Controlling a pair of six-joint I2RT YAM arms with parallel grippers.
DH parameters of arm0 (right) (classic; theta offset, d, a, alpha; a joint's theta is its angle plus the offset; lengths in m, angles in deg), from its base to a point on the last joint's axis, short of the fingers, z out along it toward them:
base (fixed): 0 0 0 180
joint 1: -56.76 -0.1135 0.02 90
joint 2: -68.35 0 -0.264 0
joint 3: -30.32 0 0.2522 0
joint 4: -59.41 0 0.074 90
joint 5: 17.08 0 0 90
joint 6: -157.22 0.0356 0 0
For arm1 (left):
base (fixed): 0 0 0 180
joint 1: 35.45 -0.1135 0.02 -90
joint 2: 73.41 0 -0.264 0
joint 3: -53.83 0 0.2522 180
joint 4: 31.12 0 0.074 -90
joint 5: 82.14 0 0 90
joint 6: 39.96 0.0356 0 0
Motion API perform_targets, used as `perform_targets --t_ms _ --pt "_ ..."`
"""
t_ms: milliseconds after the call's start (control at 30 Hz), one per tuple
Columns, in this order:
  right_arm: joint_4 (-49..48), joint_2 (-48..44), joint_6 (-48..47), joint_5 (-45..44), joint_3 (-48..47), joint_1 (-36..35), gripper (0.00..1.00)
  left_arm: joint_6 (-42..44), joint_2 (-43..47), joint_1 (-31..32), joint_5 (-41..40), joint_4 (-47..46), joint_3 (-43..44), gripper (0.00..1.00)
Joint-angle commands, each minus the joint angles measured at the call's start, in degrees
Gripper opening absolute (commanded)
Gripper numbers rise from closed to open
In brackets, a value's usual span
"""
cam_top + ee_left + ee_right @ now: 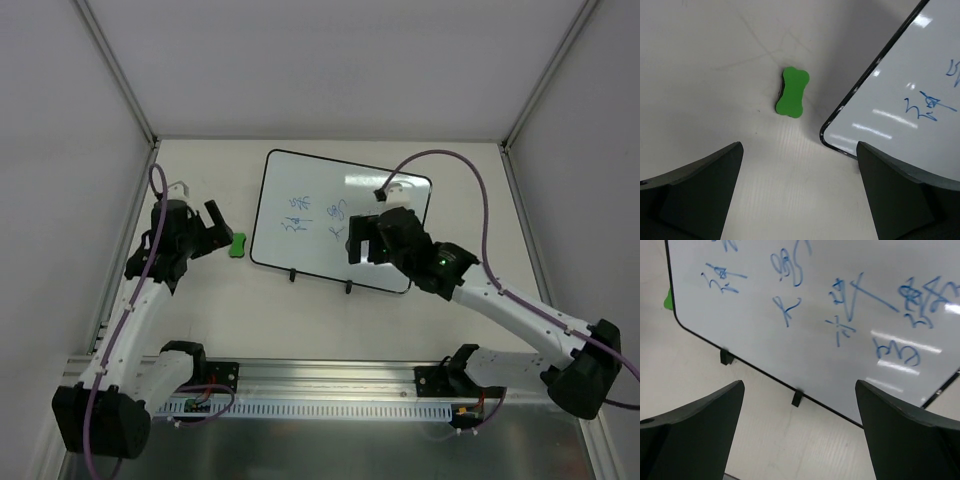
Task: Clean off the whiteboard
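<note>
The whiteboard (310,190) lies flat on the table, white with a thin black rim, and has blue handwriting (335,210) in its middle. It also shows in the left wrist view (910,85) and the right wrist view (805,305). A small green bone-shaped block (237,245) lies just left of the board; it shows in the left wrist view (792,93) too. My left gripper (218,232) is open and empty, just left of the block (800,150). My right gripper (355,242) is open and empty, held over the board's near edge (800,387).
The board's two black feet (726,357) (797,398) stick out from its near edge. White walls and metal posts (120,70) bound the table on three sides. A metal rail (330,385) carries the arm bases at the front.
</note>
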State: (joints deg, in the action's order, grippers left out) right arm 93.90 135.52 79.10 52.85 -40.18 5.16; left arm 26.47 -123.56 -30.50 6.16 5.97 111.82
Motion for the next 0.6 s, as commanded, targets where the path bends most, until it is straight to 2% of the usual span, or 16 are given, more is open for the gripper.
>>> perform_targets --t_ms 0,267,400,567 --pt "1.0 -5.1 -5.8 3.7 2.1 5.6 0.98 0.9 -8.7 0.6 0.5 -0.1 4.7 0.99" --pt "1.1 -14.1 -7.2 5.0 8.1 11.8 0.99 2.7 -27.8 0.6 0.1 -0.2 12.9 0.99" --pt "1.1 -17.1 -6.6 5.0 10.8 13.4 0.99 3.9 -35.3 0.6 0.9 -0.1 16.1 0.89" --pt "1.1 -20.5 -5.7 3.6 13.3 15.0 0.98 4.9 -39.2 0.6 0.6 -0.1 16.9 0.77"
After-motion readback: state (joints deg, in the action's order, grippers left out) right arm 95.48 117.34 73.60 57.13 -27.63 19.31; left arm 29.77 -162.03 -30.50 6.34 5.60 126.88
